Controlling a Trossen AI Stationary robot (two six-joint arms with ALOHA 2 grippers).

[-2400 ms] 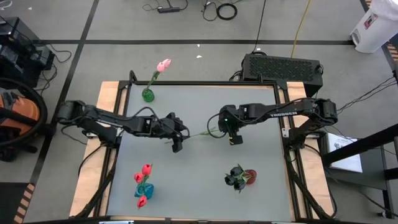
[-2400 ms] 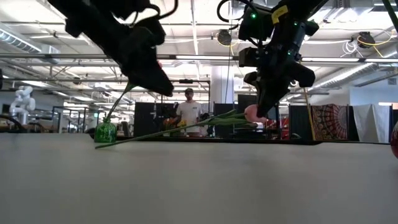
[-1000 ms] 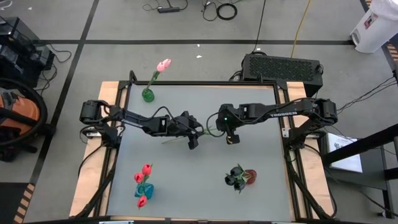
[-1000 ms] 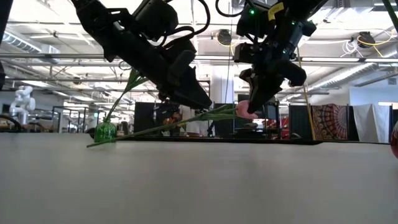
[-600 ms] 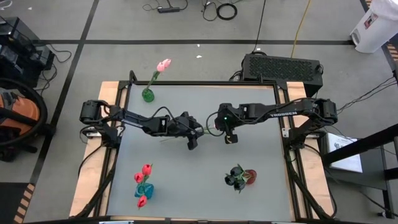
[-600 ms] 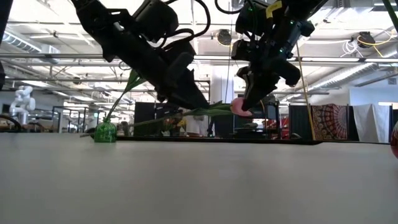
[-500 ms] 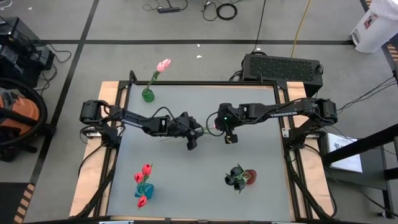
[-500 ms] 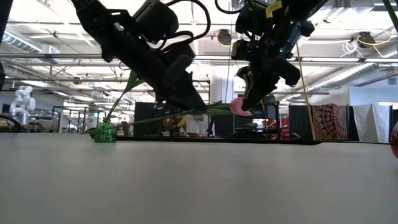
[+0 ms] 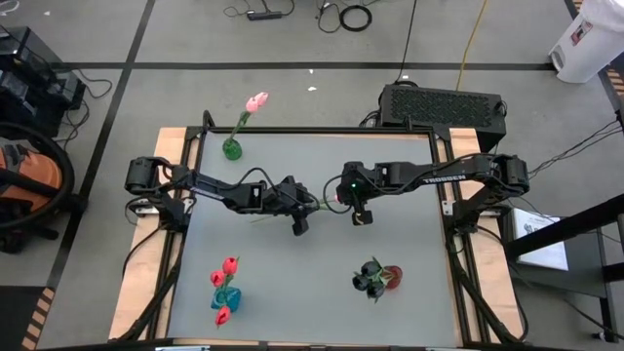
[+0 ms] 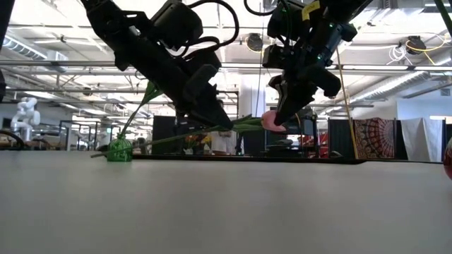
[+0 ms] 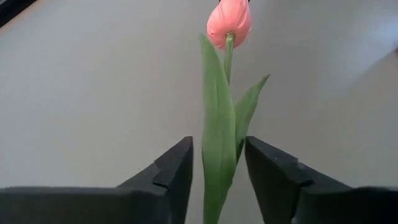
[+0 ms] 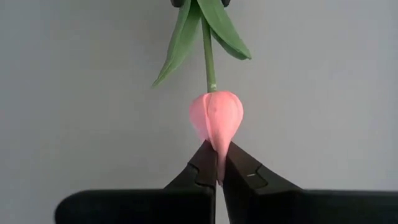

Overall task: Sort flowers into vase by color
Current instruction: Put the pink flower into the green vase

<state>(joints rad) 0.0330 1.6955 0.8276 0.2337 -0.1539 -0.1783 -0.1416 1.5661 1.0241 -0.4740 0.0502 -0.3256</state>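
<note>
A pink tulip [image 9: 322, 204] hangs nearly level over the middle of the table. Its head [image 12: 216, 118] is toward the right and its stem [image 10: 162, 140] runs off to the left. My right gripper [image 12: 217, 174] is shut on the head. My left gripper [image 11: 219, 180] is open. Its fingers stand on either side of the stem and long leaves [image 11: 217, 143], just short of touching them. In the low view the left gripper [image 10: 220, 124] is left of the right gripper [image 10: 280, 124]. My right gripper pinches the pointed tip of the tulip's pink head [image 12: 217, 152] between its two fingertips. It comes slanting down from the table's right side, in line with the flower. The flower is lifted and nearly level, and its stem end [image 10: 95, 154] is low over the table.
A green vase [image 9: 232, 148] with one pink tulip stands at the far left. A blue vase [image 9: 225, 295] with red tulips stands at the near left. A red vase [image 9: 388, 277] with black tulips stands at the near right. A person stands in the room beyond the table.
My right gripper has tipped up a little with the tulip's head. The stem's left end, which sloped down to the table, has risen, so the flower lies closer to level.
</note>
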